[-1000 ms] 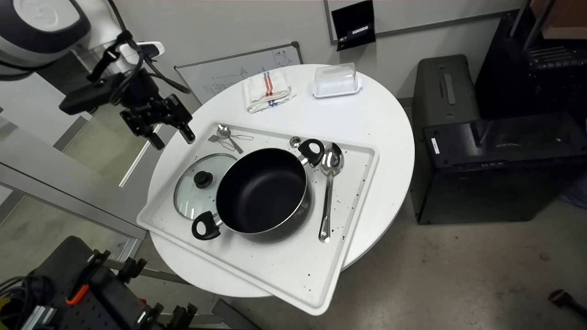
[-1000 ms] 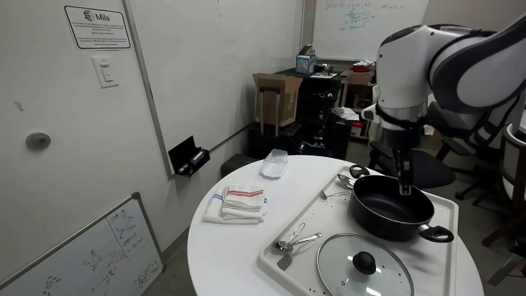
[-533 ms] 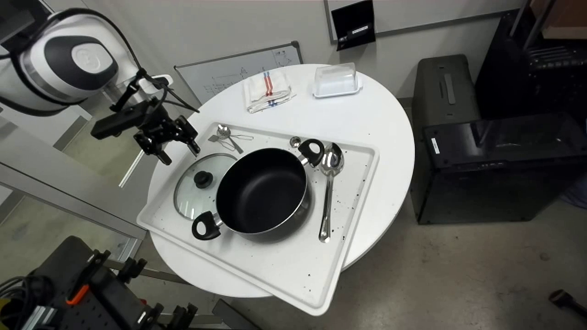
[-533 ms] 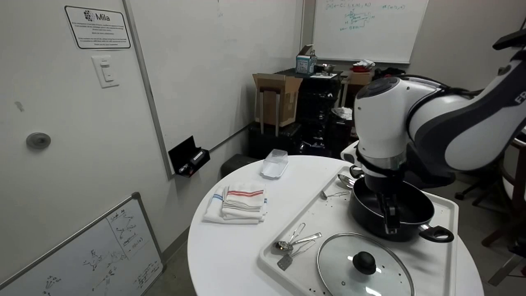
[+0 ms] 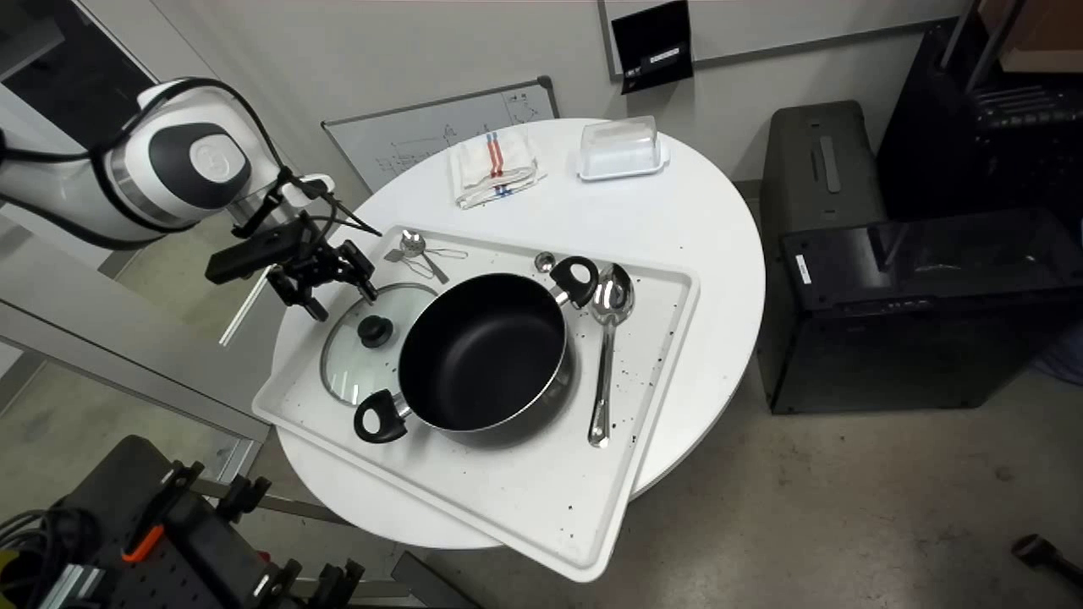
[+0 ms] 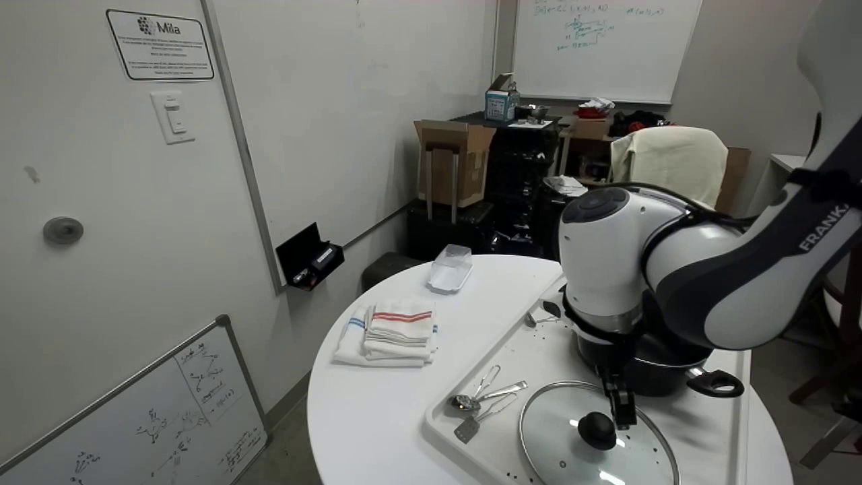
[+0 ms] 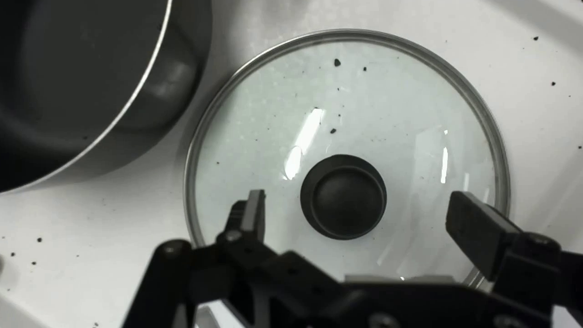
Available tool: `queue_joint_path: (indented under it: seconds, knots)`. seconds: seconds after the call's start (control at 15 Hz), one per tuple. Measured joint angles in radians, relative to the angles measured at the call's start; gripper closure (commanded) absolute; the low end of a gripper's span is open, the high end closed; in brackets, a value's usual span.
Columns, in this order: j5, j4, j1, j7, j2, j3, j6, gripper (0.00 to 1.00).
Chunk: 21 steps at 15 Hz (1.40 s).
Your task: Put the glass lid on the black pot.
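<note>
Glass lid (image 7: 348, 177) lies below arm (image 6: 717, 283) lettered "FRANK".

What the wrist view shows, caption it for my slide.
Open gripper poised over the glass lid, knob framed between the fingers, black pot alongside.

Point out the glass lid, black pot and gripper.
Glass lid (image 7: 348, 200): in the wrist view, on its black knob.
Black pot (image 5: 482, 357): in an exterior view, on its inside bottom.
Gripper (image 5: 345, 305): in an exterior view, midway between its fingertips.
</note>
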Motion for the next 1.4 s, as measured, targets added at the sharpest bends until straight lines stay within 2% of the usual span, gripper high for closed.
queue_joint_path:
  seconds: [0.4,1.27,1.33,1.4]
  knots:
    - [0.000,0.041,0.010,-0.005,0.083,0.000,0.010,0.00]
    - [0.000,0.105,0.011,-0.008,0.150,0.000,0.010,0.00]
    - [0.000,0.109,0.011,-0.008,0.154,-0.001,0.010,0.23]
    - [0.000,0.113,0.011,-0.008,0.157,-0.001,0.010,0.26]
